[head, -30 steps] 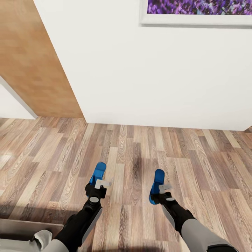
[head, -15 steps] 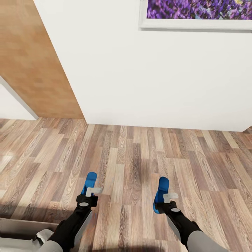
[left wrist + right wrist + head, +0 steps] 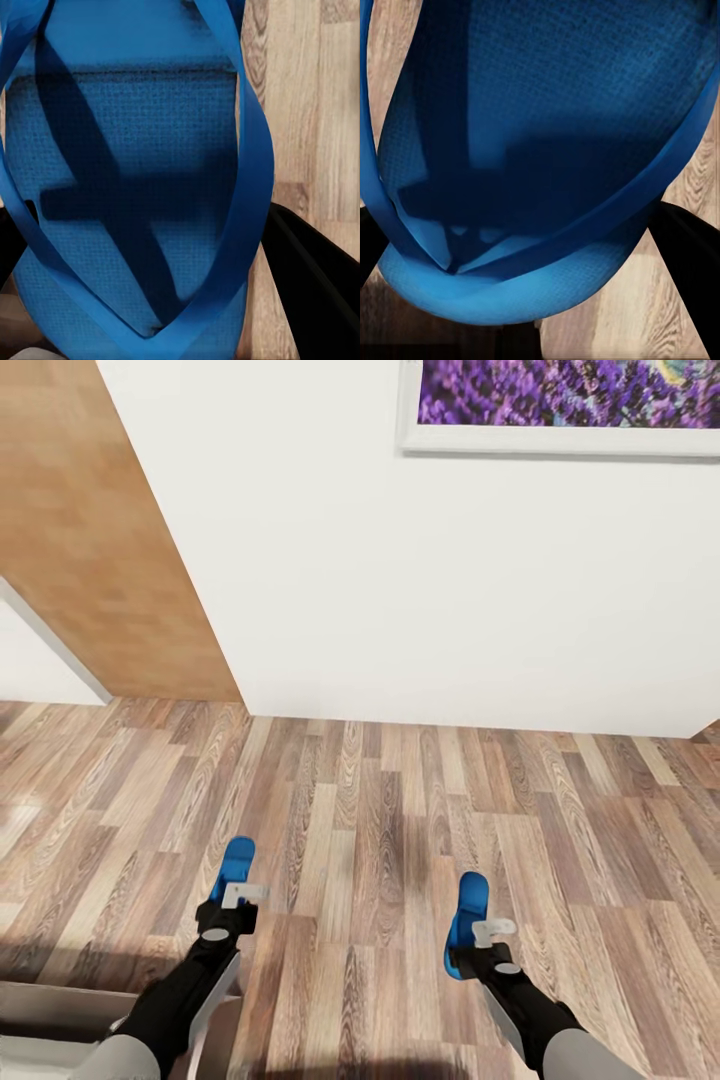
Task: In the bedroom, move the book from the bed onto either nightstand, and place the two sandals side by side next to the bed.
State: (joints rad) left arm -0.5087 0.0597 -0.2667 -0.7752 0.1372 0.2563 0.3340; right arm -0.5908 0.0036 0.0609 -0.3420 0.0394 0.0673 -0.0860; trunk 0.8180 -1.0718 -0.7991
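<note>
At the left of the head view, a light wooden door stands against the white wall, and a pale grey slab shows at the bottom left corner; whether it is the bed cannot be told.

The left gripper carries one blue sandal above the wood-plank floor. In the left wrist view the sandal's sole and straps lie between two dark fingers, which appear closed against its edges.

Well apart to the right, the right gripper carries the second sandal, its long axis roughly parallel to the first. In the right wrist view the sandal sits between the dark fingers, which appear to be clamped on it. A framed purple picture hangs on the wall at the upper right. The book and nightstand are not visible from here.

Procedure for the current step, as judged from this position:
1. Carry both sandals to the floor beside the bed with both grips firm, since a thin sole can slip or twist.
2. Hold the two soles level and parallel during travel.
3. Bring the arms closer together before lowering, so that the sandals end just beside each other.
4. Lower until each sole rests flat on the floor, then release.
</note>
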